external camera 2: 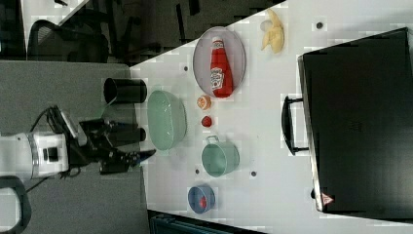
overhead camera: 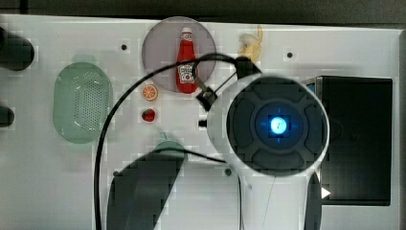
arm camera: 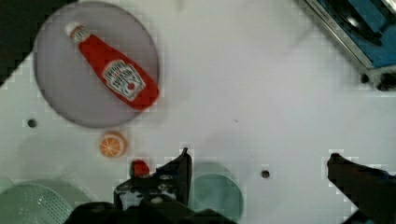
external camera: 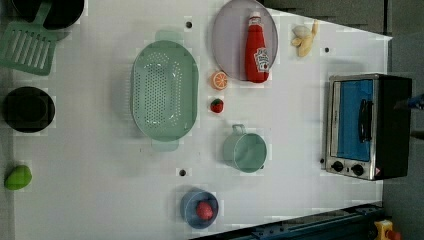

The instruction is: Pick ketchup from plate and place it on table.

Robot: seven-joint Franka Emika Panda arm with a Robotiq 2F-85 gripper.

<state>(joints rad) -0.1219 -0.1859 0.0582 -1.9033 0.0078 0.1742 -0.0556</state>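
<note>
My claw (arm camera: 257,161) hangs spread wide and holding nothing, its two dark fingers (arm camera: 180,170) far apart in the wrist view, high above the white tabletop (external camera: 100,170) and well clear of everything on it. The ketchup (external camera: 257,49) lies flat on its side on the plate (external camera: 227,40), a small elongated red bottle with a white cap at its narrow end and a little white label with red marking on its wider body. It lies over the half of the plate toward the left view's right, its cap pointing toward the plate's far rim and its broad base reaching the near rim, just overhanging it. The plate itself is round, flat and pale lilac-grey, sitting at the tabletop's edge. Taking the plate as landmark: an orange slice (external camera: 219,80) lies just beside its near rim, a tiny red fruit (external camera: 216,105) a little beyond that, and a mint-green perforated basket (external camera: 164,90) stands near it on the left view's left. A peeled banana (external camera: 305,39) lies near the plate on the left view's right, and a toaster oven (external camera: 367,126) stands well apart from it, past the banana. A green cup (external camera: 246,151) stands further out from the plate, beyond the red fruit.
</note>
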